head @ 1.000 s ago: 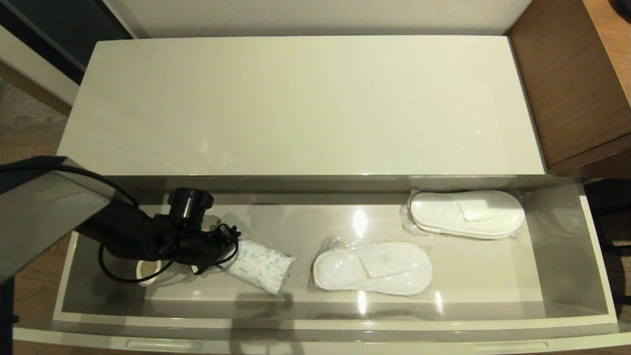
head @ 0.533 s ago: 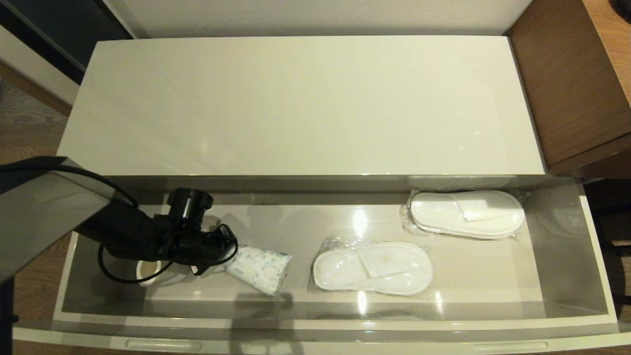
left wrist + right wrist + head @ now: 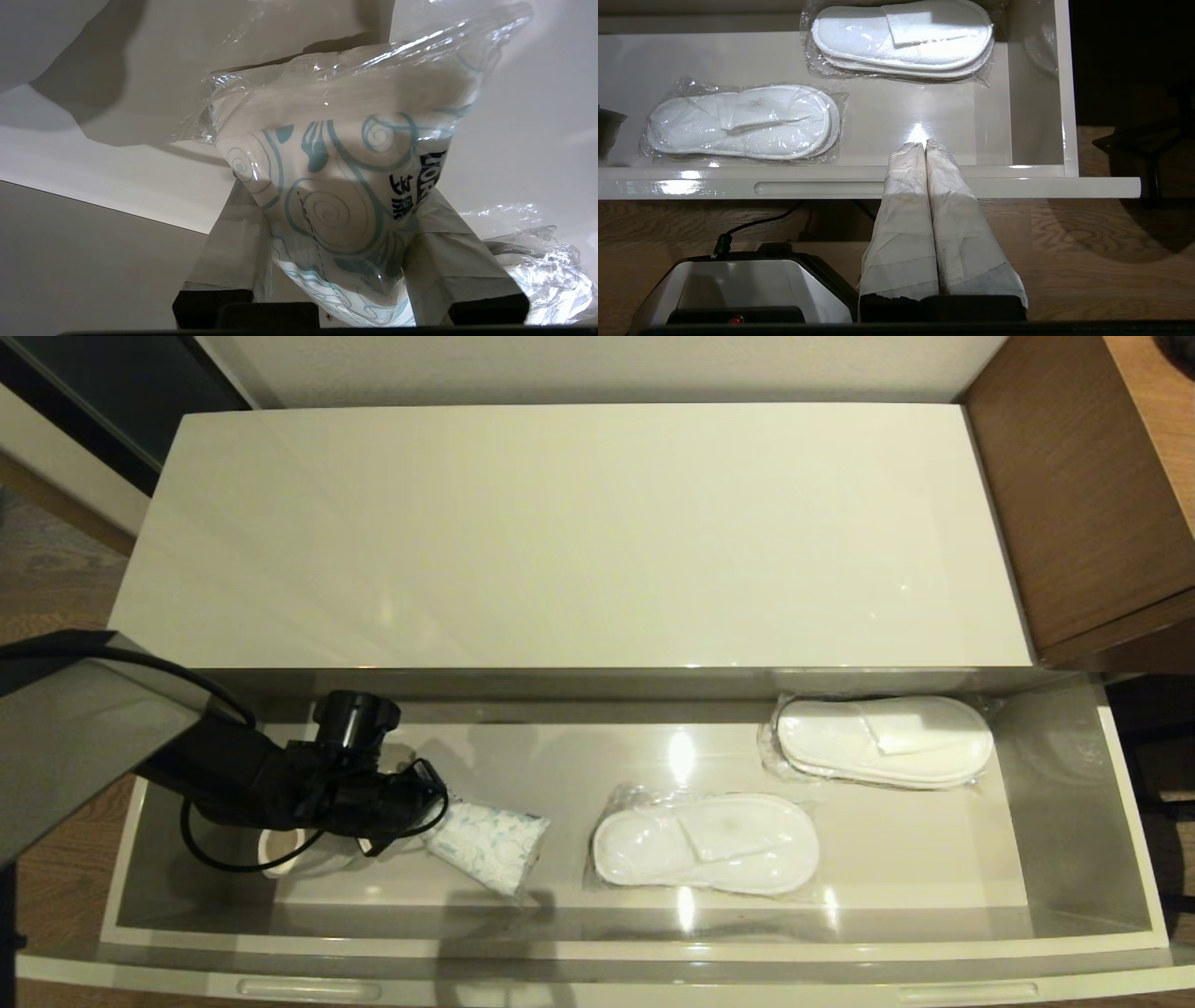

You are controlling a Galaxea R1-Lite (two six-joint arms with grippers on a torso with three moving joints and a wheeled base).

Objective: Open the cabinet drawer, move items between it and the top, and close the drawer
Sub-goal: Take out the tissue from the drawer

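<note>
The cabinet drawer (image 3: 597,949) is pulled out wide, its grey-beige floor showing. My left gripper (image 3: 433,825) reaches into its left part and is shut on the tissue pack (image 3: 490,845), white with pale blue swirls. In the left wrist view the tissue pack (image 3: 336,186) is pinched between both taped fingers (image 3: 229,252), its far end low over the drawer floor. The glossy cream top (image 3: 579,532) carries nothing. My right gripper (image 3: 924,143) is shut and holds nothing, parked in front of the drawer front (image 3: 1017,186); it is out of the head view.
Two plastic-wrapped pairs of white slippers lie in the drawer, one in the middle (image 3: 705,842) and one at the back right (image 3: 882,740). A small white object (image 3: 280,851) lies under my left arm. Brown wood furniture (image 3: 1074,495) borders the top on the right.
My left gripper has sunk slightly and drawn a little to the left with the tissue pack, whose far end now sits lower in the drawer.
</note>
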